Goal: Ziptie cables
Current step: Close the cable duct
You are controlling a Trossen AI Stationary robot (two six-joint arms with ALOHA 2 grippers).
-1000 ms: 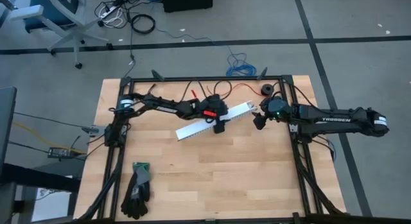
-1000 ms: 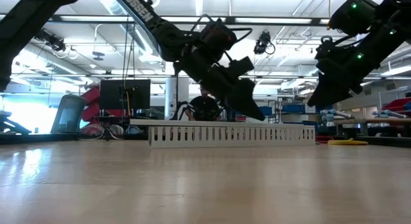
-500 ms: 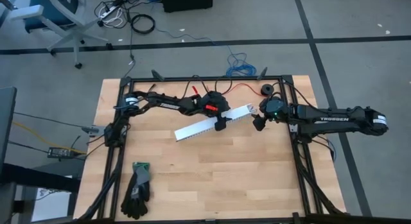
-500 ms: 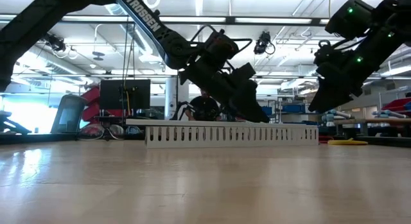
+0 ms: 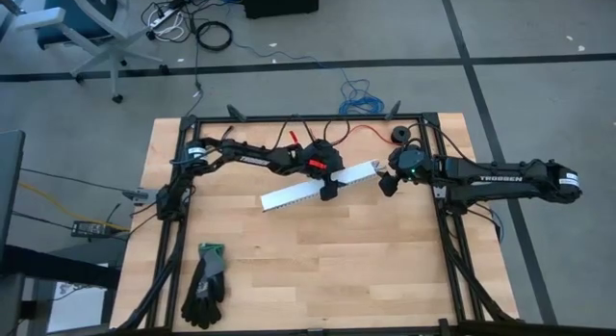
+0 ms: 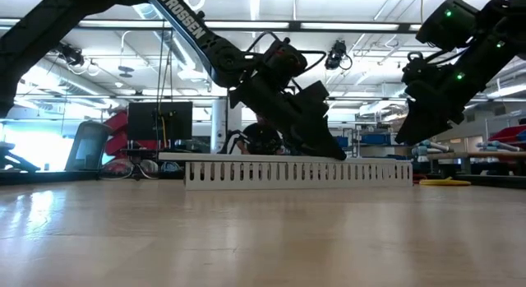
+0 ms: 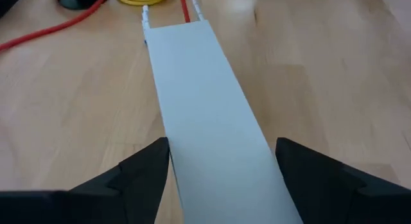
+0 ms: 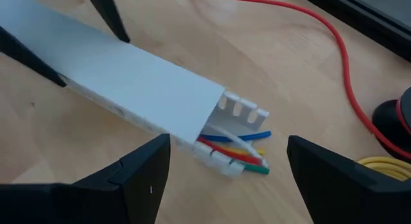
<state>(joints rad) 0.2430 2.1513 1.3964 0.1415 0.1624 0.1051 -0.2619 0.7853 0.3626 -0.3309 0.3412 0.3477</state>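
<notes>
Long white slotted plastic channel (image 5: 318, 184) on the pale wooden counter (image 5: 385, 259) — lid on, cables inside.

Left end effector (image 5: 328, 187) straddles the channel's middle, fingers spread wide, gripping its two sides. Right end effector (image 8: 225, 169) hovers open and empty at the channel's end, where the thin yellow, green, blue and white cables (image 8: 241, 153) poke out. Advisable: steady the channel, then draw the wire tips straight out — no snagging on the slots.

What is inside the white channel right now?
Coloured cables poke from the white channel at its open end: blue, red, yellow, green, white. The lid covers the rest, so how far they run inside cannot be seen.
</notes>
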